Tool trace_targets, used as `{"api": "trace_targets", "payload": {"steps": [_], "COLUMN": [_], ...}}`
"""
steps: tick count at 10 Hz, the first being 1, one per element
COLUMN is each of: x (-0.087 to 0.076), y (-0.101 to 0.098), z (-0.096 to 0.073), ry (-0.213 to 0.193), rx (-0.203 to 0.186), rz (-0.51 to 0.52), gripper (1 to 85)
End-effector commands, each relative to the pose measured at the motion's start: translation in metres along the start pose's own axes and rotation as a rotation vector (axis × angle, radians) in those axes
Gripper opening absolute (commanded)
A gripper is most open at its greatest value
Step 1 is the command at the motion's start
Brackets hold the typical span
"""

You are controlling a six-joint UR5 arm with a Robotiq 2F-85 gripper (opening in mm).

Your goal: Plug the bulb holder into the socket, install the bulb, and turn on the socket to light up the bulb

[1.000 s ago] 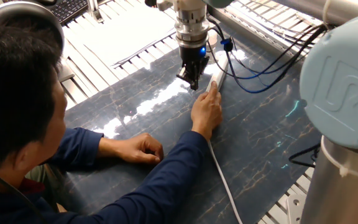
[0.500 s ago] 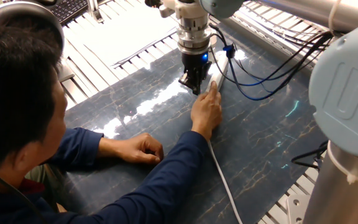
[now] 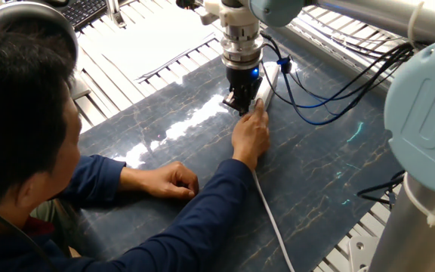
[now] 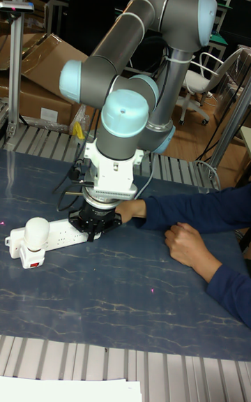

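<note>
The socket (image 4: 59, 238) is a long white strip lying on the dark table, and it also shows as the socket (image 3: 268, 85) in the fixed view. At its left end in the tall view the bulb (image 4: 35, 229) stands upright on the bulb holder (image 4: 29, 254), which is plugged into the strip. The bulb does not glow. My gripper (image 4: 92, 233) hangs low at the strip's right end, to the right of the bulb. In the fixed view the gripper (image 3: 242, 104) points down with its fingers together and nothing between them. A person's hand (image 3: 251, 134) rests on the near end of the strip.
The person sits at the table's front left, with both forearms (image 3: 157, 181) on the surface. The socket's white cord (image 3: 272, 219) runs toward the front edge. Blue and black cables (image 3: 331, 98) hang from my wrist. Metal slats border the table.
My gripper has moved only a little and is still beside the strip, just above the person's fingertips. The person's hands have stayed put.
</note>
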State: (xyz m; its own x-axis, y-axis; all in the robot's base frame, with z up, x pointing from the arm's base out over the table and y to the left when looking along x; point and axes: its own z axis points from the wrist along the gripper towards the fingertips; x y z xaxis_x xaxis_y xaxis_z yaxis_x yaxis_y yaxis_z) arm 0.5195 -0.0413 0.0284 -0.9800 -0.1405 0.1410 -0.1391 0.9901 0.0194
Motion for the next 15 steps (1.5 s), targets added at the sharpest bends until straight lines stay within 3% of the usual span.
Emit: {"api": "trace_targets", "payload": {"steps": [1, 3, 6, 7, 9, 10, 11, 13, 15], "x": [0.001, -0.006, 0.000, 0.008, 0.014, 0.006, -0.002, -0.011, -0.015], "y": [0.003, 0.013, 0.016, 0.028, 0.024, 0.015, 0.014, 0.015, 0.022], "z": [-0.002, -0.010, -0.011, -0.011, -0.009, -0.006, -0.006, -0.016, -0.024], "ry": [-0.002, 0.007, 0.032, 0.062, 0.080, 0.060, 0.055, 0.070, 0.078], "rx": [-0.013, -0.005, -0.015, -0.061, -0.025, 0.003, -0.006, 0.045, 0.026], "rz": [0.003, 0.020, 0.028, 0.041, 0.040, 0.020, 0.004, 0.018, 0.021], "gripper": [1.0, 1.0, 1.0, 1.0, 1.0, 1.0, 1.0, 1.0, 1.0]}}
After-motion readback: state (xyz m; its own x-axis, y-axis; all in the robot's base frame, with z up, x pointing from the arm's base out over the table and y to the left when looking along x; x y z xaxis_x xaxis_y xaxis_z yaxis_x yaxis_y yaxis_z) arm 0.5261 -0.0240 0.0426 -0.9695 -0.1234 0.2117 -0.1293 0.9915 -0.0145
